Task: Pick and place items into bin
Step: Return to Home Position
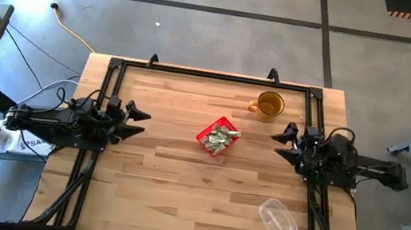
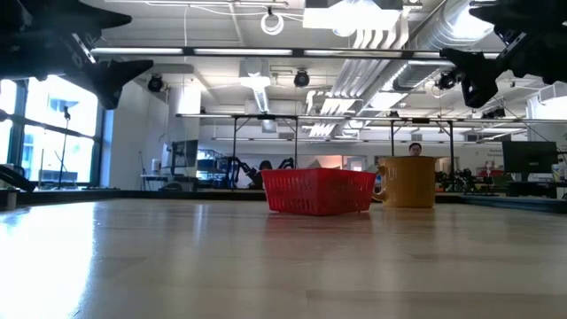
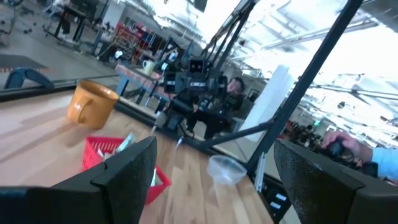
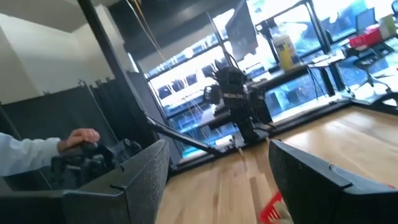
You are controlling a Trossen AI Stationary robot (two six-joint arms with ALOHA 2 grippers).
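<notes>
While items fill bin, both end effectors gape.

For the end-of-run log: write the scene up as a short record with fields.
bin: red bin, middle of the table
items: green-and-white packets piled inside it
left gripper: open, empty, raised at the left side
right gripper: open, empty, raised at the right side
other: amber mug beyond the bin; clear container on the right side
</notes>
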